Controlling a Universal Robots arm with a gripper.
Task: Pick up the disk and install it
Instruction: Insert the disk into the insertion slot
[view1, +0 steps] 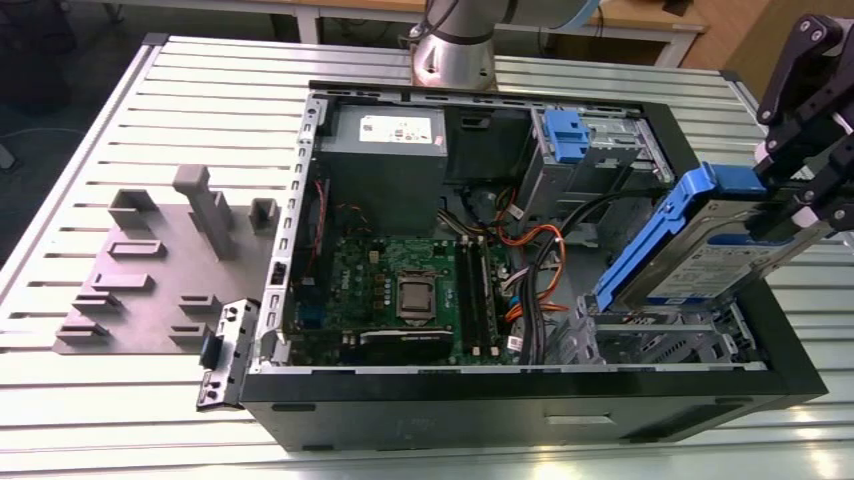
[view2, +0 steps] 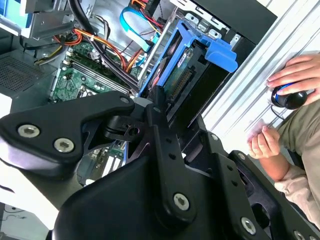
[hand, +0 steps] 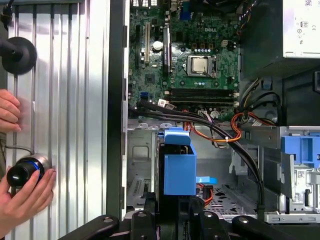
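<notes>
Blue-framed disk (view1: 699, 252) clamped in part-open jaws, tilted over computer case (view1: 534, 398); looks rigid, weighty, shock-sensitive; best held by frame edges

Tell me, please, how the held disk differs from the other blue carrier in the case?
The disk hangs tilted over the case, held by the tool; the other carrier sits in its metal bay, untouched. The disk shows its labelled side; the other carrier shows mainly its blue end. Both have bright blue plastic.
</notes>
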